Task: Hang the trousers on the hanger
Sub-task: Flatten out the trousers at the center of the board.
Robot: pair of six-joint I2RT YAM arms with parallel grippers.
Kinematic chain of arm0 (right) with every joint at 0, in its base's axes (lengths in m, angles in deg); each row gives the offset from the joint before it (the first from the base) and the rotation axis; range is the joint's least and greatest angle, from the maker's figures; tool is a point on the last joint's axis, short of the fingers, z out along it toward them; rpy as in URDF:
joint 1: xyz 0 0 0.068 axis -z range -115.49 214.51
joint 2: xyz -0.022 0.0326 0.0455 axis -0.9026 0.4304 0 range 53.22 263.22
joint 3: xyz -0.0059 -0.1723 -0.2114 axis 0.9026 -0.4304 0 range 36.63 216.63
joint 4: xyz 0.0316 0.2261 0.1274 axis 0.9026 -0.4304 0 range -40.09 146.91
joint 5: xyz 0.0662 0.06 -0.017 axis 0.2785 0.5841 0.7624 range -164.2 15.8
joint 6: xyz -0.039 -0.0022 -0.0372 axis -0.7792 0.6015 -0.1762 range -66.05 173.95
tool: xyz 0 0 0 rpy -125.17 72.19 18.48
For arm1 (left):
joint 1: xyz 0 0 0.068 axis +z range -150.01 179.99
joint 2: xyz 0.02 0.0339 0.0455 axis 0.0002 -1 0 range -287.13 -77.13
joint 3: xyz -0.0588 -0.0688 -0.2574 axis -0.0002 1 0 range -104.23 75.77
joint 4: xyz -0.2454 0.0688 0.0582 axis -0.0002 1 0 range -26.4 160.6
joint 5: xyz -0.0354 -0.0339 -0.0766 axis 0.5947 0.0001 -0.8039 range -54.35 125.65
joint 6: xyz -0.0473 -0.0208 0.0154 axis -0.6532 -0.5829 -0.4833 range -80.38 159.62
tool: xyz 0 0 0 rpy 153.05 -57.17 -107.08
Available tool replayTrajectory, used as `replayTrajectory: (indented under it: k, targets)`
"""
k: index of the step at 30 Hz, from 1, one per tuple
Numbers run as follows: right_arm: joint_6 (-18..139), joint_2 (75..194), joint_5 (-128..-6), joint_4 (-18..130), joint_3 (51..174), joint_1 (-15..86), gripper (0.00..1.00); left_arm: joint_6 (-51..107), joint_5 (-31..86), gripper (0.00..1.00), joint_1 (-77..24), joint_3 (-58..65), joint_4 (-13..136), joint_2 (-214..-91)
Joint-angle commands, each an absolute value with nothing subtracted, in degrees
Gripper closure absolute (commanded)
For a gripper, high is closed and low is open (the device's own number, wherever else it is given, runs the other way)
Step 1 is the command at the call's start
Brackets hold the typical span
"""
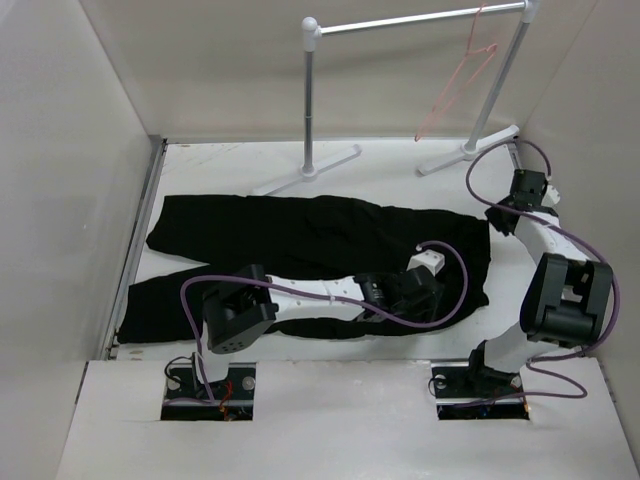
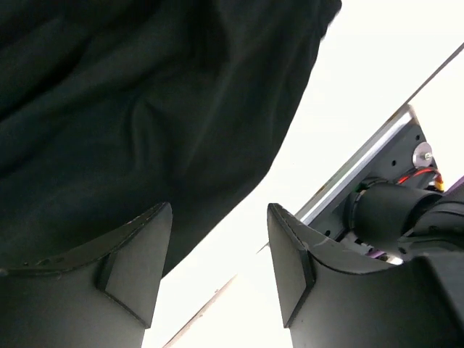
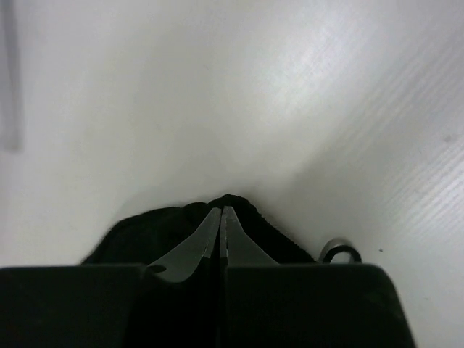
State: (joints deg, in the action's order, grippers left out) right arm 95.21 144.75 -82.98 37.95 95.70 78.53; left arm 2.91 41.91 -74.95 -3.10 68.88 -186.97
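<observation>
The black trousers (image 1: pixel 300 235) lie spread flat across the table, waist end to the right. The pink-red hanger (image 1: pixel 455 85) hangs on the rack's rod at the far right. My left gripper (image 1: pixel 438 295) is open and low over the trousers' near right part. In the left wrist view the gripper (image 2: pixel 219 210) is empty, with the cloth (image 2: pixel 130 123) to the upper left and bare white table between the fingers. My right gripper (image 1: pixel 498 217) is at the trousers' far right corner. In the right wrist view it (image 3: pixel 220 210) is shut, with black cloth (image 3: pixel 123 235) bunched round its tips.
The grey-white clothes rack (image 1: pixel 400 20) stands at the back on two posts with feet (image 1: pixel 305 172) on the table. White walls close in the left, right and back. The right arm's base (image 2: pixel 406 210) shows close in the left wrist view.
</observation>
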Motion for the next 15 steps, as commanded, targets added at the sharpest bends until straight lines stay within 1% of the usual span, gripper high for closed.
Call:
replayTrajectory:
  k: [1, 5, 9, 15]
  targets:
    - [98.8, 139.0, -84.7, 46.3, 97.0, 78.5, 0.96, 2.6, 43.5, 0.47, -75.6, -0.5, 67.3, -184.1]
    - [99.5, 140.1, -86.0, 44.9, 98.9, 78.8, 0.97, 1.8, 43.2, 0.47, -75.9, -0.3, 67.2, -184.3]
    - [100.4, 141.1, -86.5, 47.0, 98.2, 79.0, 0.97, 2.5, 43.3, 0.47, -76.8, -5.5, 66.9, -186.3]
    - [101.2, 150.0, -83.7, 45.3, 105.6, 80.2, 0.98, 2.4, 43.6, 0.45, -75.6, -12.9, 64.9, -194.1]
